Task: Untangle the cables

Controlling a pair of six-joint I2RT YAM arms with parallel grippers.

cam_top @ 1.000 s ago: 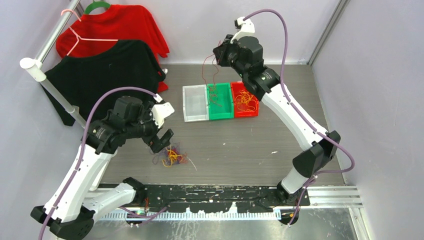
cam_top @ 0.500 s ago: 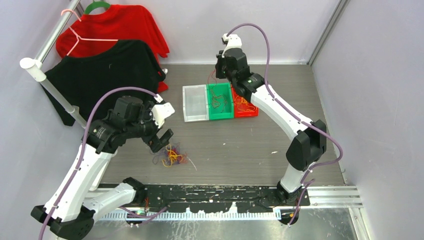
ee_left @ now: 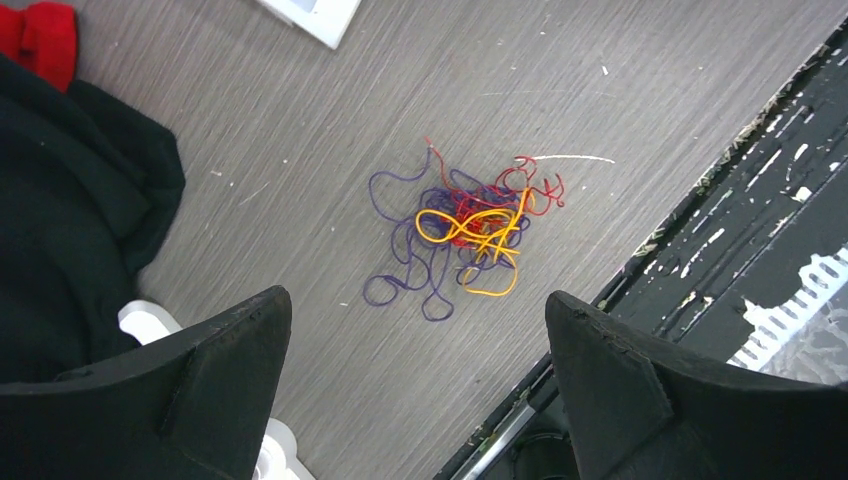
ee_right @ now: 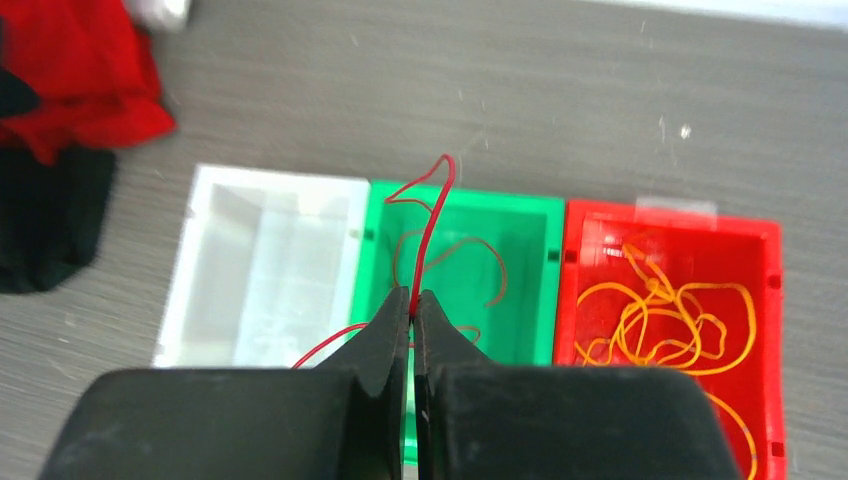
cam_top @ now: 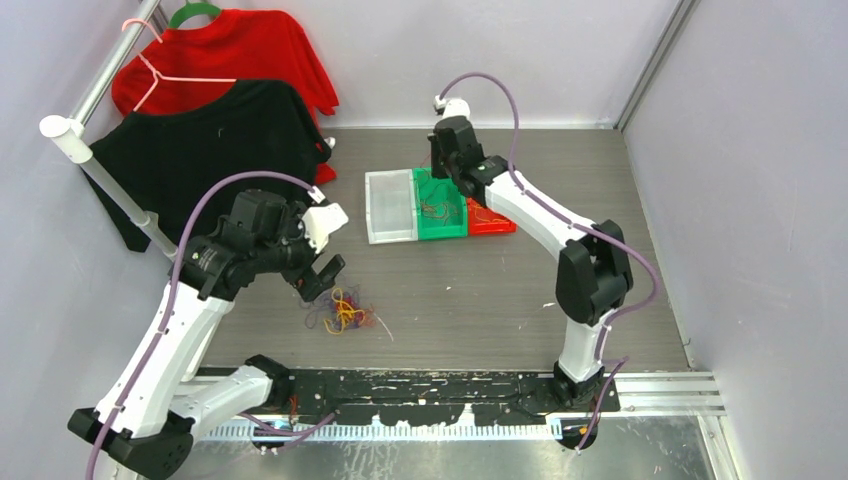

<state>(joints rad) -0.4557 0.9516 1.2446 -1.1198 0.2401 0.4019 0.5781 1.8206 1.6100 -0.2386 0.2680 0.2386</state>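
Now the right gripper [ee_right: 412, 298] is pinched shut on a red wire [ee_right: 432, 215] and hangs over the green bin [ee_right: 460, 188], where other dark red strands [ee_right: 470, 250] lie. In the wrist view one end of the held wire trails left across the white bin [ee_right: 270, 175]. To make the drop well, I judge it should centre over the green bin and sink low before letting go. Otherwise the springy loop may flop over the shared walls into the white bin or the red bin [ee_right: 670, 208] with its orange wires [ee_right: 670, 310].

The left gripper [ee_left: 415, 300] hovers, spread wide and empty, above the other cables [ee_left: 465, 225], a knot of purple, red and orange on the tabletop [ee_left: 300, 120]. Bare tabletop rings the knot. The black rail [ee_left: 760, 230] lies near on one side, and the black shirt [ee_left: 60, 200] is well apart on the other.
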